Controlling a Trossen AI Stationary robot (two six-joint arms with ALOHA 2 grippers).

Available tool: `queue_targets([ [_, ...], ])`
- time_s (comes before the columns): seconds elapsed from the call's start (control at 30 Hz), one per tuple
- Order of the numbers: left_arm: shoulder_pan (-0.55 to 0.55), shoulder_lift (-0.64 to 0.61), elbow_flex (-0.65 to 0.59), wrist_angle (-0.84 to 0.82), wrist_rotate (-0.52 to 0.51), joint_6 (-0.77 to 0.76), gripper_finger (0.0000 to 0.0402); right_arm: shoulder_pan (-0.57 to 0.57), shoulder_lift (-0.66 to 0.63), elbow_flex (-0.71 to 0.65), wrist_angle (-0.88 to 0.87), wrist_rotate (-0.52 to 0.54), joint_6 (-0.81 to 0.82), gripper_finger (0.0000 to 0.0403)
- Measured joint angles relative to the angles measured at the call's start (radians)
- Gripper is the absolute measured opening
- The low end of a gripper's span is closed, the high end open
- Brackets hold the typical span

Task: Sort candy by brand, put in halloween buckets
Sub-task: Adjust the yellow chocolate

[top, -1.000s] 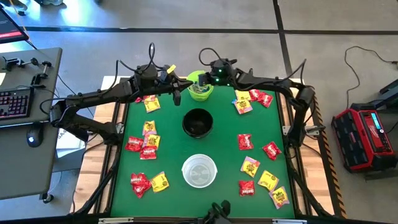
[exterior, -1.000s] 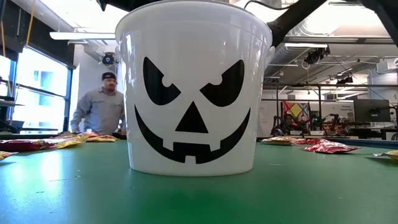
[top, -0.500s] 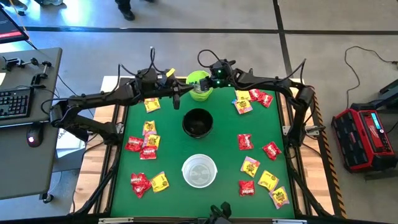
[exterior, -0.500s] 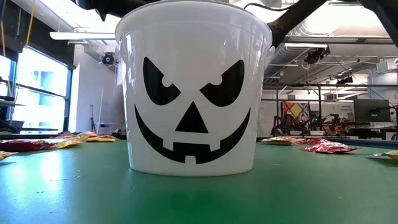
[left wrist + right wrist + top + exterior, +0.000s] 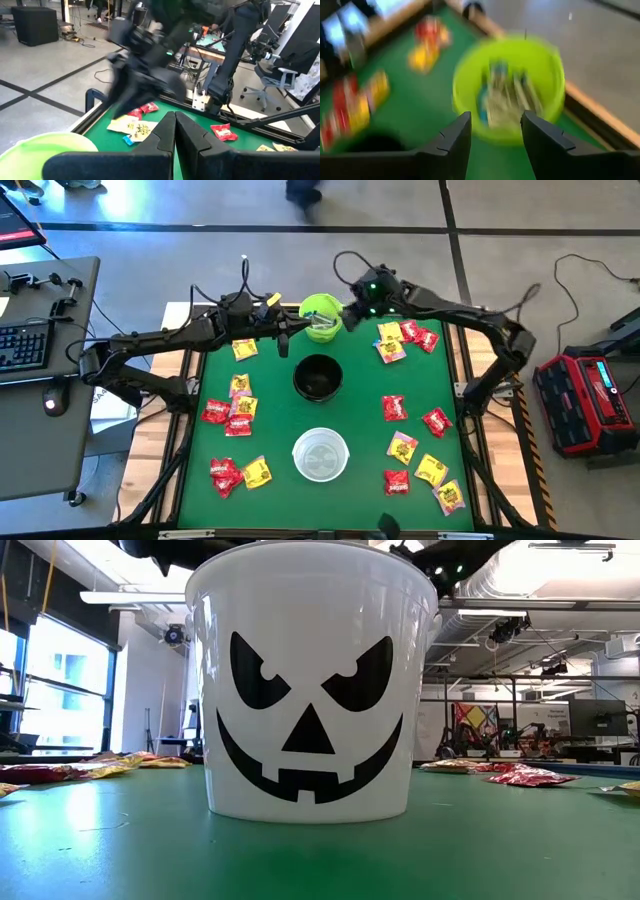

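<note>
The lime green bucket (image 5: 320,318) stands at the table's far edge with pale blue-white candy (image 5: 502,97) inside. In a line toward the near edge stand the black bucket (image 5: 318,377) and the white bucket (image 5: 320,455), whose black face fills the low view (image 5: 310,680). Red and yellow candy packets (image 5: 232,412) lie flat on the green mat at both sides. My right gripper (image 5: 492,135) is open just right of the green bucket (image 5: 510,85), with nothing between its fingers. My left gripper (image 5: 175,131) is shut just left of that bucket's rim (image 5: 50,145).
More packets lie at the far right (image 5: 405,340) and near right (image 5: 425,470), others at the near left (image 5: 238,472). The table's raised frame (image 5: 190,410) runs along the mat. A desk with a keyboard (image 5: 25,345) stands left of the table, a red case (image 5: 585,400) to its right.
My right gripper has drawn back from above the green bucket toward the table's right edge. A person who stood beyond the table in the low view has walked out of sight.
</note>
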Motion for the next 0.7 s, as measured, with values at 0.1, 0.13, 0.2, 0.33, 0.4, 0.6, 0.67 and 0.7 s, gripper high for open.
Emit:
queue_targets([
  [0.1,0.000,0.000,0.000,0.000,0.000,-0.007,0.0000,-0.004,-0.029,0.000,-0.249,0.050,-0.060,0.0161],
  [0.13,0.000,0.000,0.000,-0.001,0.000,-0.007,0.0000,-0.010,-0.030,0.000,-0.325,0.076,-0.069,0.0161],
  [0.2,-0.001,0.000,0.000,0.000,0.000,-0.007,0.0000,-0.022,-0.029,-0.005,-0.445,0.117,-0.075,0.0160],
  [0.33,-0.005,0.000,0.000,-0.001,0.000,-0.007,0.0000,-0.040,-0.022,-0.091,-0.483,0.140,-0.040,0.0134],
  [0.4,-0.005,0.000,0.001,-0.001,-0.001,-0.007,0.0000,-0.048,-0.021,-0.157,-0.442,0.136,0.001,0.0098],
  [0.6,-0.006,0.000,0.001,-0.001,-0.001,-0.007,0.0000,-0.055,-0.021,-0.340,-0.306,0.108,0.119,0.0016],
  [0.67,-0.006,0.000,0.001,-0.002,-0.001,-0.007,0.0000,-0.055,-0.021,-0.389,-0.273,0.110,0.151,0.0019],
  [0.7,-0.006,0.000,0.001,-0.002,-0.001,-0.007,0.0000,-0.055,-0.021,-0.411,-0.258,0.111,0.159,0.0015],
])
